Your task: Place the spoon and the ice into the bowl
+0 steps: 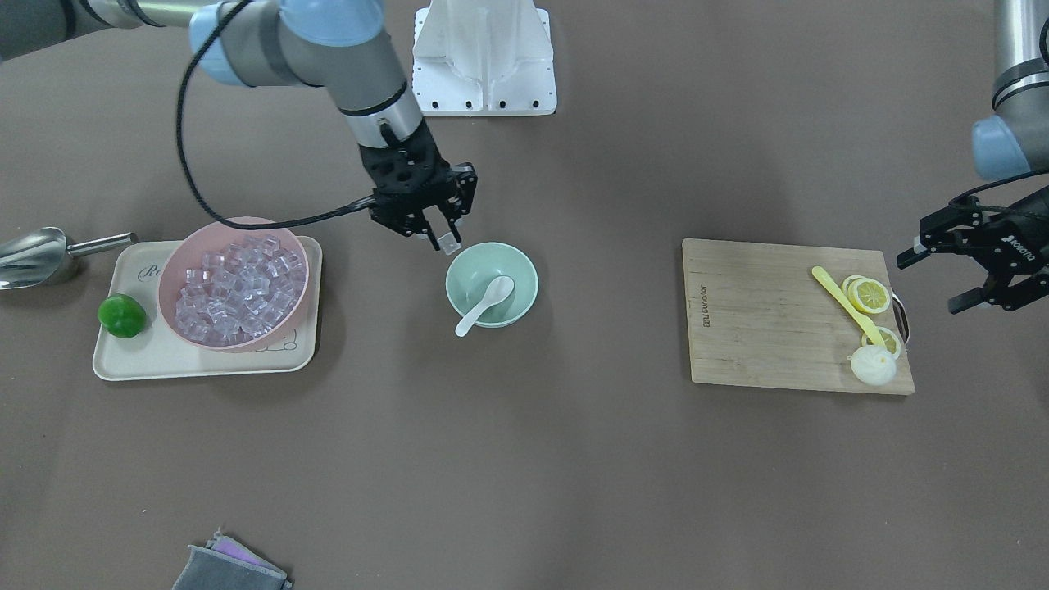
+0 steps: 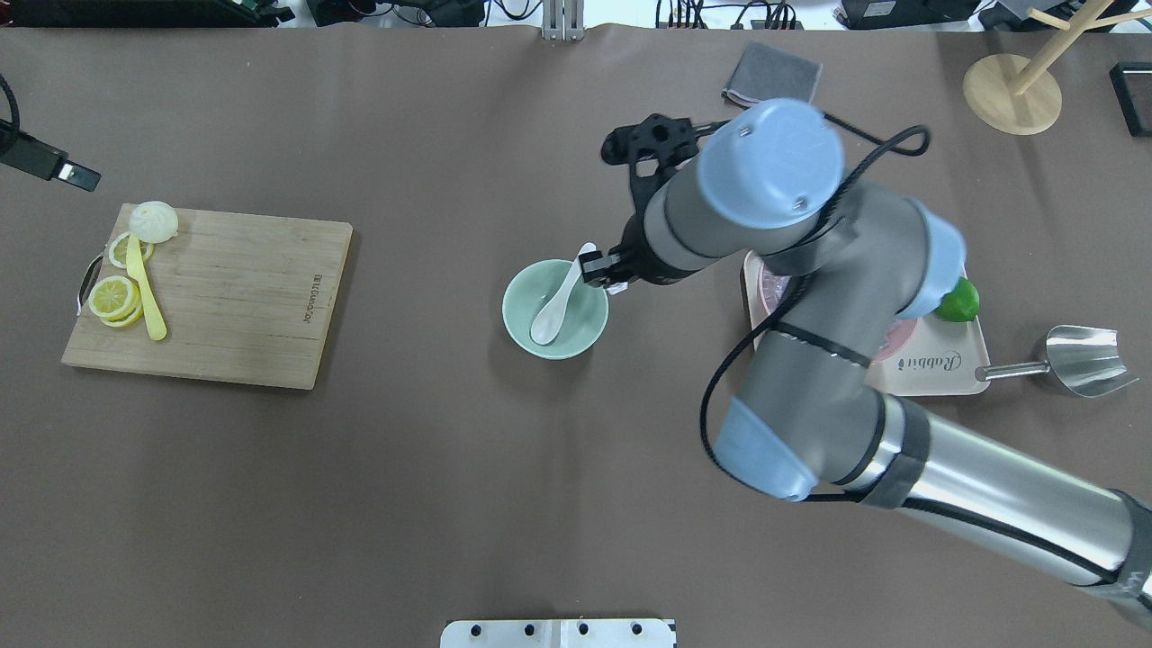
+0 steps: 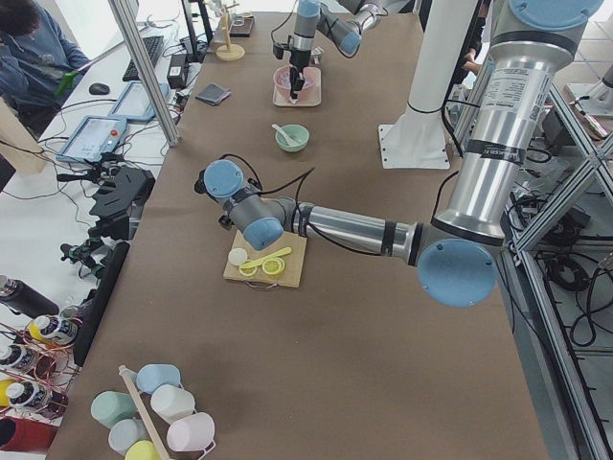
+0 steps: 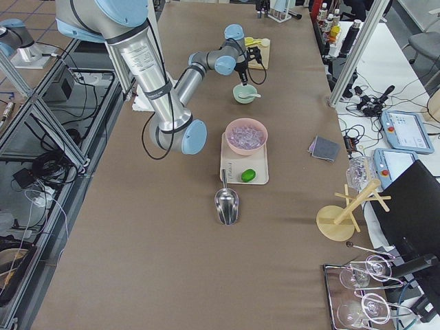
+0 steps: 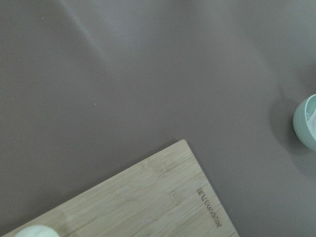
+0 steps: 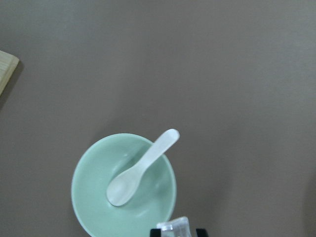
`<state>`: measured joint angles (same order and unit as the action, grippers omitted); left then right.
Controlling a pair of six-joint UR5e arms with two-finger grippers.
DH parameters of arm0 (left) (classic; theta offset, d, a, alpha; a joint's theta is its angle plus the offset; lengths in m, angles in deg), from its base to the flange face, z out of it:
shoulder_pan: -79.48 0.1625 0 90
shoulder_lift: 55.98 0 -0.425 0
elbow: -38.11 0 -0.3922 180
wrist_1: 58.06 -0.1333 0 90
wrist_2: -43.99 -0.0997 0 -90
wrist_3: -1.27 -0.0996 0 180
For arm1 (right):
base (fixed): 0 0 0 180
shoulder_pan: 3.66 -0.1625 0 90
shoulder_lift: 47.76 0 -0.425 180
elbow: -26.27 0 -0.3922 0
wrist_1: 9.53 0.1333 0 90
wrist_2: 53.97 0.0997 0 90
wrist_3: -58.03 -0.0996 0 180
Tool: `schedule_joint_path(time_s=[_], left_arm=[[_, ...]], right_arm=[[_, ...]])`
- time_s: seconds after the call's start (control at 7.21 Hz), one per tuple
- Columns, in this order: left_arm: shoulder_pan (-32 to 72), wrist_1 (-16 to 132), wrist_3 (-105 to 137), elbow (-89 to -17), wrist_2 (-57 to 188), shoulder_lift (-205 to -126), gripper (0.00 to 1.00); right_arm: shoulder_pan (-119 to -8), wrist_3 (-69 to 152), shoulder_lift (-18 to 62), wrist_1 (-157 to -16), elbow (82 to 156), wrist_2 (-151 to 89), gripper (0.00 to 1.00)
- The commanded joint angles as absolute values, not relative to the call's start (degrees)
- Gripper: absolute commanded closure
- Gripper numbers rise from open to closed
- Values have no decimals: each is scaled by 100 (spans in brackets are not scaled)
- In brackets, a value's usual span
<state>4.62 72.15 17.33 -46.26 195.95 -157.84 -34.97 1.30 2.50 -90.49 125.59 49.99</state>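
The mint-green bowl (image 1: 526, 272) stands mid-table with the white spoon (image 1: 488, 301) in it, scoop inside and handle leaning over the rim. My right gripper (image 1: 445, 239) is shut on a clear ice cube (image 1: 450, 243) and holds it just above and beside the bowl's rim, on the pink-bowl side. The right wrist view shows the bowl (image 6: 91, 190), the spoon (image 6: 140, 170) and the held cube (image 6: 176, 228) at its bottom edge. My left gripper (image 1: 930, 284) is open and empty beside the cutting board's far end.
A pink bowl (image 1: 176, 262) full of ice cubes sits on a cream tray (image 1: 139, 360) with a green lime (image 1: 122, 315). A steel scoop (image 1: 37, 256) lies beside the tray. The wooden board (image 1: 762, 319) carries lemon slices, a yellow utensil and a bun. A grey cloth (image 1: 229, 565) lies at the table's edge.
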Motion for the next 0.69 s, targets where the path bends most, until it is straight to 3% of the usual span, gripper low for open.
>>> schedule_joint_path(time_s=[0.0,0.14,0.55], left_arm=[[294,7229,1691,-4574,19508,-15644,3],[249,7220,1700,-4582,19499,-15522,3],[57,7054,1744,-4757,19499,-15485,4]], right_arm=[[-3144,-33,58,-8244,11754,4510,69],[-3161,-207,58,-8178,11759,4526,1],[-4192,105,485,-8448,12204,5940,0]])
